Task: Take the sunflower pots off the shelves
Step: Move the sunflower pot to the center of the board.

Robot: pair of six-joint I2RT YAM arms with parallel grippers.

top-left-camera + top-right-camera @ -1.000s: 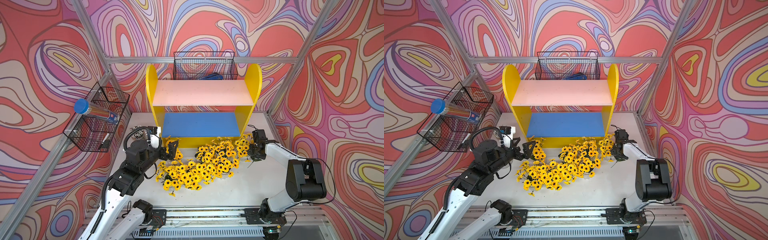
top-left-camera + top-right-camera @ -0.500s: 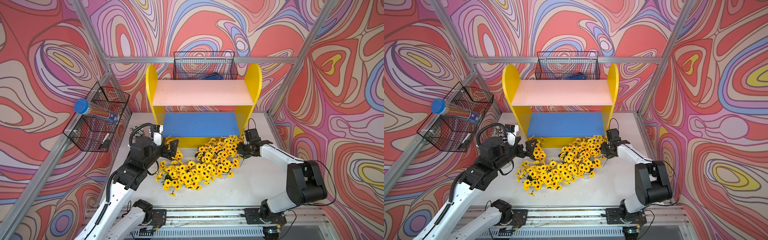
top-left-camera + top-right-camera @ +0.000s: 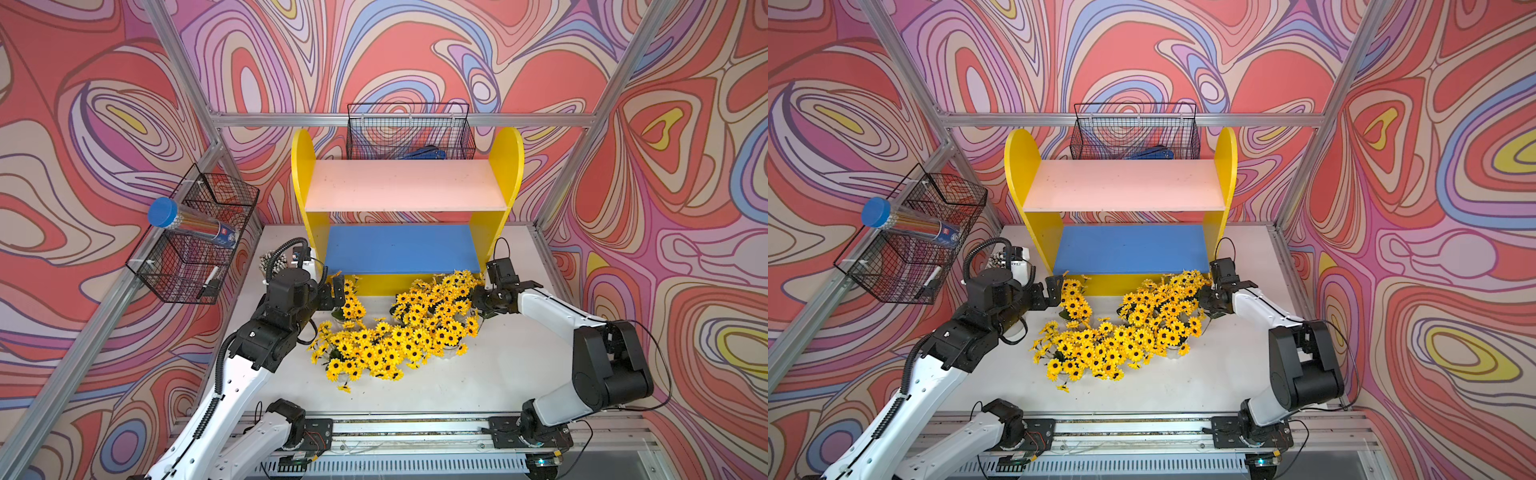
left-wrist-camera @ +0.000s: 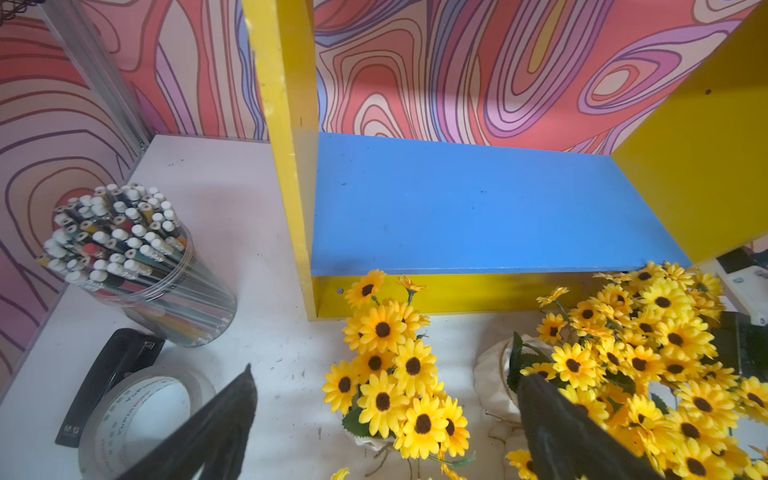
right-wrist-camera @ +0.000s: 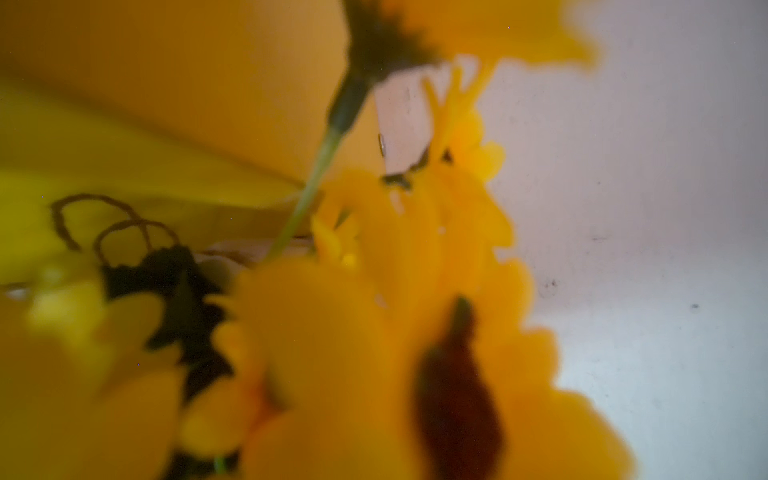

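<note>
The shelves (image 3: 405, 187) (image 3: 1125, 187) stand at the back of the table, with the pink and blue boards (image 4: 478, 208) both bare. The sunflower pots (image 3: 399, 336) (image 3: 1121, 332) lie in a heap on the table in front of them. My left gripper (image 3: 337, 293) (image 3: 1054, 291) is open at the heap's left end, and one bunch (image 4: 395, 374) sits well below its fingers (image 4: 224, 419). My right gripper (image 3: 476, 299) (image 3: 1202, 301) is shut and pushed into the heap's right edge. Blurred petals (image 5: 332, 353) fill the right wrist view and hide its jaws.
A clear cup of pencils (image 4: 124, 257) (image 3: 272, 259), a tape roll (image 4: 141, 411) and a black stapler (image 4: 112, 374) sit left of the shelves. Wire baskets hang on the left wall (image 3: 195, 232) and behind the shelves (image 3: 409, 133). The left basket holds a blue-capped tube (image 3: 187, 220).
My right gripper has moved left from the table's right side into the edge of the flower heap. The left arm has shifted slightly toward the shelves, gripper still open.
</note>
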